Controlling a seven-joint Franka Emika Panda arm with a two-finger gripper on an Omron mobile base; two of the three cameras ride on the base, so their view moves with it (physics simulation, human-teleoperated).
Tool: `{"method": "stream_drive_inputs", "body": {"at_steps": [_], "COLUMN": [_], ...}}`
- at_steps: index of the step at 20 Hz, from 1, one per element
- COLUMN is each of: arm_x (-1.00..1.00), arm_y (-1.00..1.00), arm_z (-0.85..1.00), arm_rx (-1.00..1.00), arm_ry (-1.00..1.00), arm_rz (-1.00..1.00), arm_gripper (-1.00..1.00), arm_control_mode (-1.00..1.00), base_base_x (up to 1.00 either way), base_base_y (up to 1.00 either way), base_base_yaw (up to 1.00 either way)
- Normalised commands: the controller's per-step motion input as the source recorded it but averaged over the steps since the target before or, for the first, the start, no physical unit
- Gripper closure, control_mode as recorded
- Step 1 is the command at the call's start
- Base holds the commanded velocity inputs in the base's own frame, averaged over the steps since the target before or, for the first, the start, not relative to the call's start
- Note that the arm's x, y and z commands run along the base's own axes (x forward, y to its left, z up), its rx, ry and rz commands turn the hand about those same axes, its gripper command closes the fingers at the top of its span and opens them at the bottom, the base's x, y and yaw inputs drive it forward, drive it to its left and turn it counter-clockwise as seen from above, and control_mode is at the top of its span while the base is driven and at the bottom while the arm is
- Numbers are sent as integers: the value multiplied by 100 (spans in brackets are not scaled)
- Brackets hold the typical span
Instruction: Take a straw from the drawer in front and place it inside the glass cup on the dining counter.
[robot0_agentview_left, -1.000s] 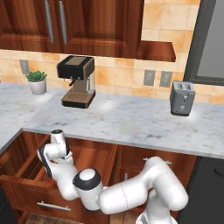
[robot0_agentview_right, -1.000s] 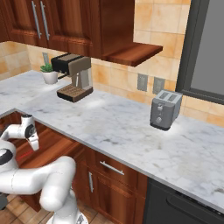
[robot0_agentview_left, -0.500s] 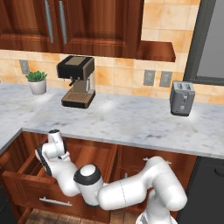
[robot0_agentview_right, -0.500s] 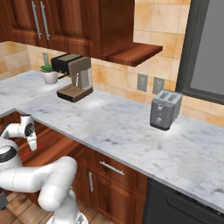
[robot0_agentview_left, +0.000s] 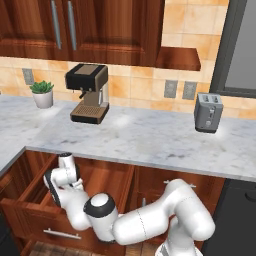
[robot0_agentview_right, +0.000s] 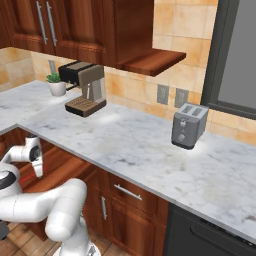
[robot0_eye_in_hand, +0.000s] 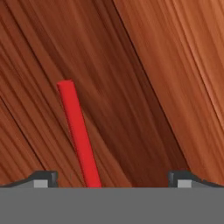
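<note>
The pincer (robot0_eye_in_hand: 112, 177), spread wide, hangs in the drawer (robot0_agentview_left: 35, 212) with the straw (robot0_eye_in_hand: 79, 134) between its tips, nearer the left one.

The straw (robot0_eye_in_hand: 79, 135) lies in the open drawer (robot0_agentview_left: 30, 210) below the worktop (robot0_agentview_left: 150, 135)

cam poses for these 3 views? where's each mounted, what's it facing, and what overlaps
Left base view: behind-left of the arm, facing the worktop; gripper low in the open drawer.
Right base view: behind-right, same worktop; arm lower left.
Hand view: on the hand, looking into the drawer at the straw; fingertips wide apart.
Both base views share the coffee machine and toaster.
</note>
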Motion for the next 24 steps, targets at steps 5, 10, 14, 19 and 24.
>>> {"method": "stream_drive_inputs", "body": {"at_steps": [5, 10, 14, 19, 24], "arm_x": [-22, -17, -23, -54, -57], "arm_y": [0, 3, 0, -7, -20], "arm_z": [-88, -81, -64, -14, 54], "arm_rx": [-2, -4, -3, -1, 0], "arm_ry": [-12, -1, 0, -4, -15], "arm_rz": [-2, -5, -6, -5, -4], "arm_gripper": [-100, 100, 100, 100, 100], "arm_control_mode": [-100, -100, -100, -100, -100], "base_base_x": [0, 0, 0, 0, 0], "base_base_y": [0, 0, 0, 0, 0], "base_base_yaw": [0, 0, 0, 0, 0]}}
